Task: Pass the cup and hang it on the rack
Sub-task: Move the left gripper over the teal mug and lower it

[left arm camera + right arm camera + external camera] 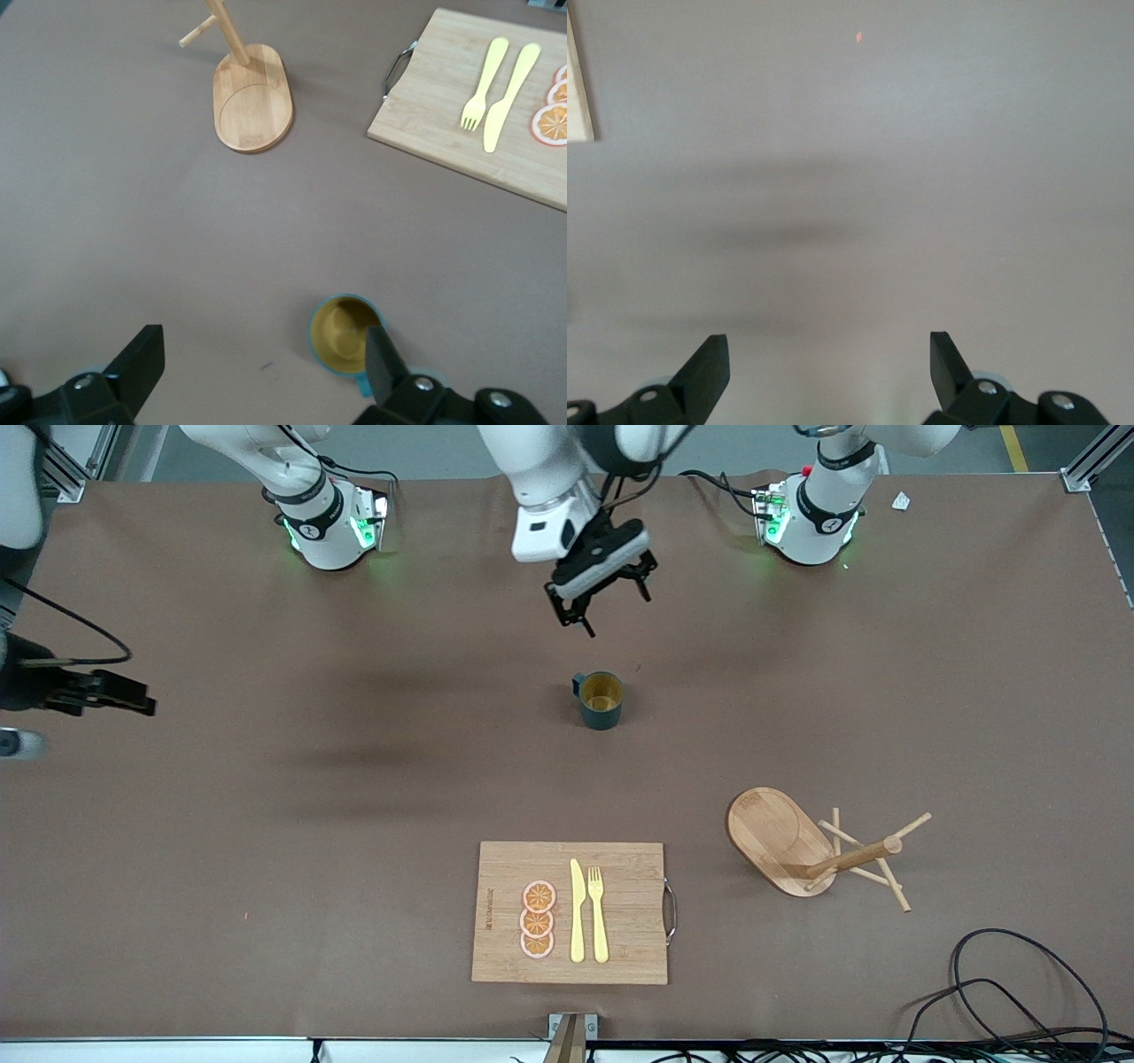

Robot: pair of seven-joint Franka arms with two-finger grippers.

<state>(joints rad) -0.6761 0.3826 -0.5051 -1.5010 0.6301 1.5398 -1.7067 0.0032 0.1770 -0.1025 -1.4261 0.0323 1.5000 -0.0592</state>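
Brown matting covered the whole table (266, 850), and the cup (601, 700) stood upright on it near the middle, its tan inside showing and its handle turned toward the right arm's base. Above the matting close to the cup hung the left gripper (604, 595), its fingers (383, 359) spread wide with nothing between them; in the left wrist view one fingertip overlapped the cup (344, 332), though it seemed to be above it rather than touching. Nearer the front camera than the cup, and toward the left arm's end of the table, stood the rack (811, 849) on its oval base (the post and pegs leaning away in the high view, upright in the wrist view (251, 102)). A bamboo cutting board (505, 921) lay nearer the camera still, carrying three orange slices (538, 919), a yellow knife (577, 911) and a yellow fork (598, 914) side by side. Over the right arm's end of the table waited the right gripper (133, 695), fingers (709, 367) parted over bare matting, well apart from the cup.
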